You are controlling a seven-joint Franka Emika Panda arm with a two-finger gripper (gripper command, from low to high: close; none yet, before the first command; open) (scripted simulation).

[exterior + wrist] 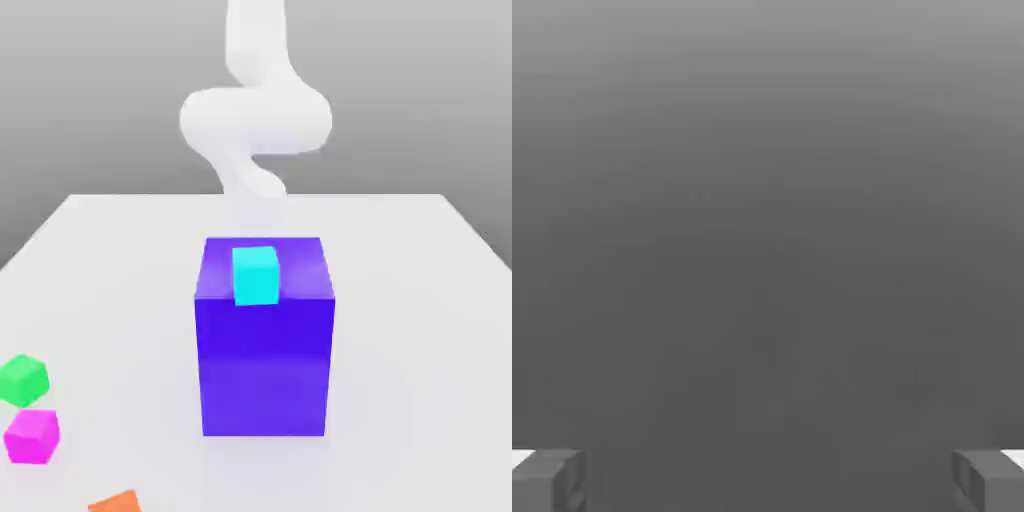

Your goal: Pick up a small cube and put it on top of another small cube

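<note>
A white table fills the lower two thirds of the exterior view, under a plain grey backdrop. At the centre stands a big blue-purple block, upright, its front face square to the camera. On its top face, a little toward the front edge and just left of the middle, sits a small cyan cube, touching the block.

Behind the block, in the upper middle of the frame, rises the white robot arm, blurred and curving like a loose S; its lower end drops out of sight behind the block.

Three small cubes lie at the lower left of the exterior view, well apart from the big block. The small green cube is highest in the frame. Just below it, nearly touching, is the small bright magenta cube, resting on the table by the left edge. Farther down and to the right, the small orange cube is cut off by the bottom edge.

In the hand view, the gripper points at a bare grey surface. Its two grey fingertips sit in the lower corners of the frame, spread far apart, with nothing between them.
</note>
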